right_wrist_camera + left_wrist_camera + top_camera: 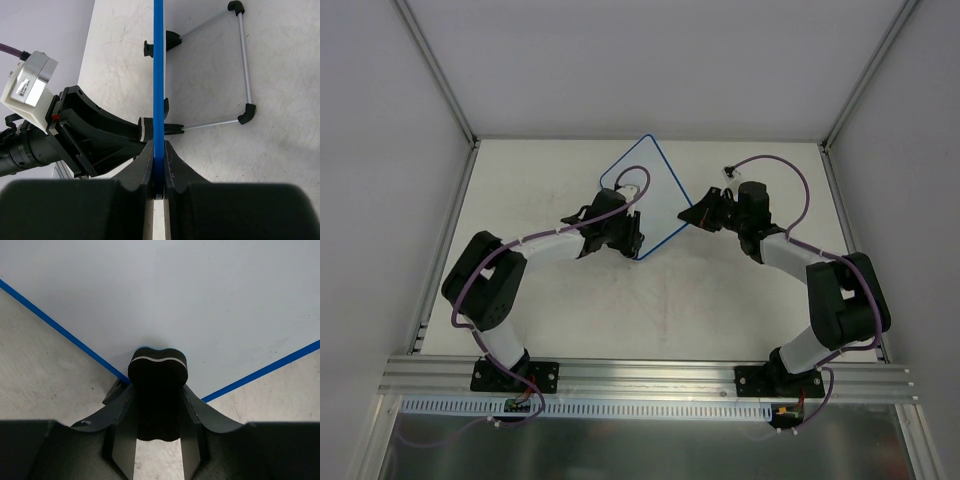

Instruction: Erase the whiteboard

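Note:
The whiteboard (pixel 658 178), white with a thin blue rim, stands tilted on one corner at the table's back middle. Its face (pixel 200 300) shows no marks. My right gripper (pixel 689 217) is shut on its right edge; the right wrist view shows the blue rim (pixel 158 75) edge-on between my jaws (pixel 158 167). My left gripper (pixel 632 238) is shut on a small black eraser piece (pixel 158 385), which presses against the board's lower corner. The eraser (pixel 144 129) also shows in the right wrist view, touching the board's front face.
A wire stand with black feet (pixel 245 65) folds out behind the board. The table (pixel 650 310) is scuffed. White enclosure walls and aluminium posts (pixel 435 70) bound the sides and back. A purple cable (pixel 775 165) loops near the right arm.

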